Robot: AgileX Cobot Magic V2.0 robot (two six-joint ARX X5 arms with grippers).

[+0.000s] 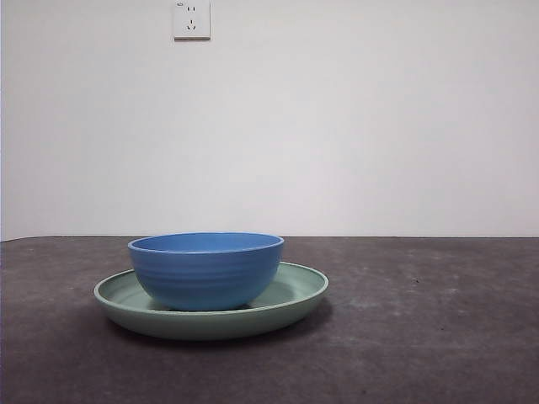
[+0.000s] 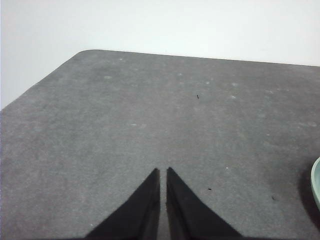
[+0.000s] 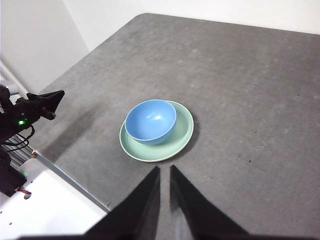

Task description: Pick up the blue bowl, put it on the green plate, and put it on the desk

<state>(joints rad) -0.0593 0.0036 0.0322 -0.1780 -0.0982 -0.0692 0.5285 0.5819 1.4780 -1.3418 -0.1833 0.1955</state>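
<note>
The blue bowl (image 1: pixel 206 268) stands upright inside the green plate (image 1: pixel 295 296), which rests on the desk (image 1: pixel 421 328). In the right wrist view the bowl (image 3: pixel 150 120) sits toward one side of the plate (image 3: pixel 182 132). My right gripper (image 3: pixel 165 168) hangs high above and short of them, shut and holding nothing. My left gripper (image 2: pixel 163 170) is shut over bare desk, with only a sliver of the plate's rim (image 2: pixel 317 182) showing at the picture's edge. Neither gripper touches bowl or plate, and no arm shows in the front view.
The left arm (image 3: pixel 35 110) with its black tip shows in the right wrist view near the desk's edge, beside a white base (image 3: pixel 45 205). A white wall with a socket (image 1: pixel 191 18) stands behind the desk.
</note>
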